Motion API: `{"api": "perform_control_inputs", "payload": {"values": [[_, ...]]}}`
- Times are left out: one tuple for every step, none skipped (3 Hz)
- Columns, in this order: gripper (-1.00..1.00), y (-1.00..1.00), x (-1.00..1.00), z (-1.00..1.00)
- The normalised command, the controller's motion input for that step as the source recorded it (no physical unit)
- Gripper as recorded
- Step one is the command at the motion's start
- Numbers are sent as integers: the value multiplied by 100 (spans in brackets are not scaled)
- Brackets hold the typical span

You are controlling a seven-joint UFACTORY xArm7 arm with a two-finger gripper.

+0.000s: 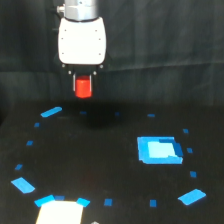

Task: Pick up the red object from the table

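The red object point(83, 87) is a small bright red-orange cylinder hanging just below the white gripper body, well above the black table point(100, 160). My gripper point(83, 85) is shut on it, with dark fingers on either side of its upper part. A faint dark shadow lies on the table beneath it. The fingers are small and partly hidden by the cylinder.
Blue tape marks dot the table in a rough ring. A larger light-blue square patch point(159, 150) lies at the exterior view's right. A bright white-and-blue patch point(60, 210) sits at the bottom edge. Dark cloth hangs behind.
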Motion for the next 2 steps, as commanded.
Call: {"api": "perform_control_inputs", "payload": {"values": [[-66,-70,79,-100],[-89,100,50,99]]}}
